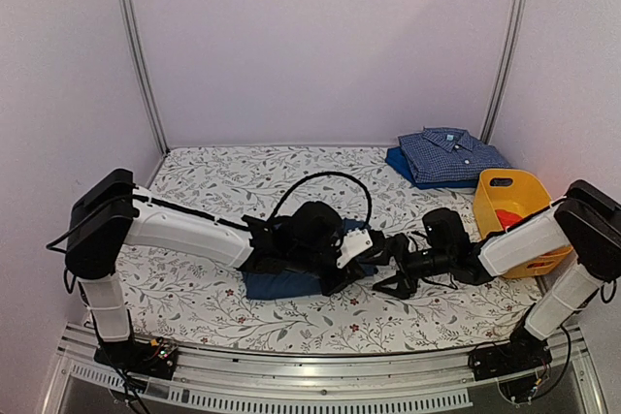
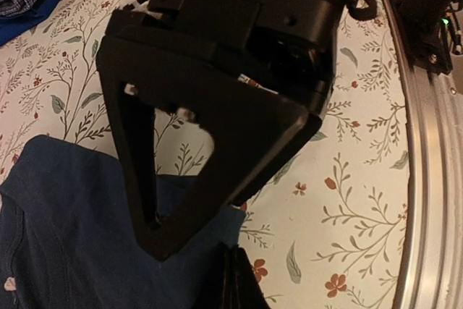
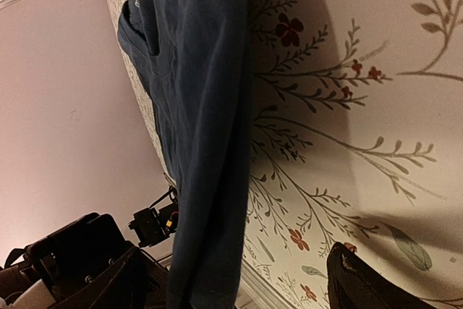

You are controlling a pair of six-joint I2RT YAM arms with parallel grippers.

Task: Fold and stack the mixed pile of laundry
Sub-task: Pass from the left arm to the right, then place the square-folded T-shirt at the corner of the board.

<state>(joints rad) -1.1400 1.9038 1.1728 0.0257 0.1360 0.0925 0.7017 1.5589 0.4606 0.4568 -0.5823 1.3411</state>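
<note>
The left gripper has its jaws pressed fully together, right at the near corner of the dark navy trousers. Whether any fabric is pinched between them cannot be told. The trousers lie folded flat on the floral table, spreading away from the left jaws back under that arm's wrist.

The right gripper faces the left one from just across that same corner. Its 2 jaws stand wide apart and hold nothing. In the right wrist view the long folded edge of the trousers runs up the middle, between the spread fingers but not gripped by them. In the left wrist view 1 black triangular finger of the right gripper looms just ahead of the closed left jaws, its tip over the edge of the cloth.

Well beyond both sets of jaws, toward the far right corner, the blue small-check shirt sits folded on top of a plain blue cloth. The yellow basket stands behind the right jaws, beside that arm, with a red-orange cloth inside it.
</note>
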